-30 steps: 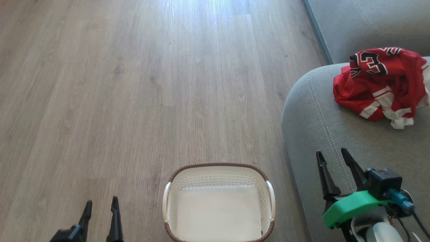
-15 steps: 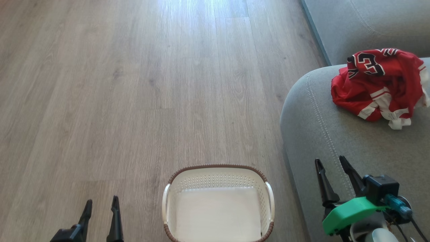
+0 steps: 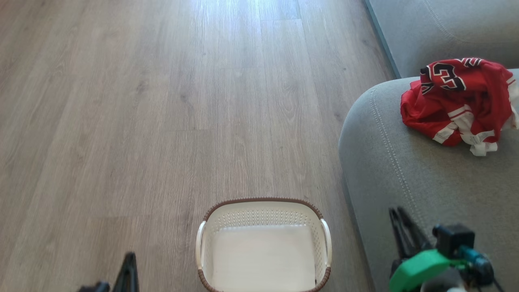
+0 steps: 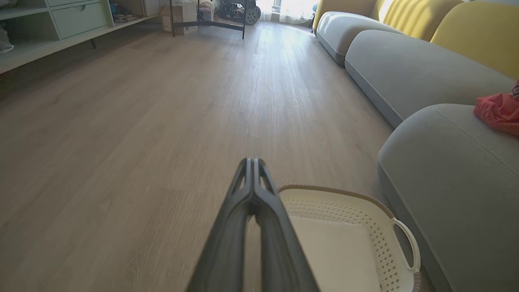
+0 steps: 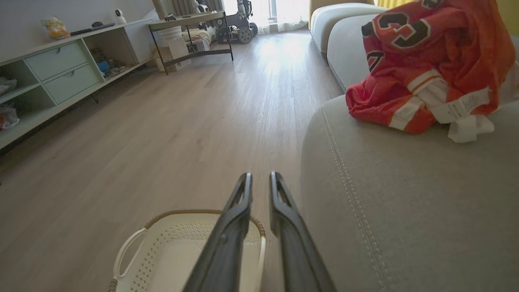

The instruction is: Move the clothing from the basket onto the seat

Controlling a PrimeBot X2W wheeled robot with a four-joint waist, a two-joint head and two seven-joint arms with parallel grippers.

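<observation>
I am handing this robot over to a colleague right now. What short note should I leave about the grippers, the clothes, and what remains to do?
Left gripper: shut, holding nothing, beside the basket.
Right gripper: slightly open, holding nothing, by the seat.
Clothing: a crumpled red heap on the seat.
Basket: on the floor, looks empty.
Done: nothing yet, it seems. Left: probably moving the clothing into the basket.
</observation>
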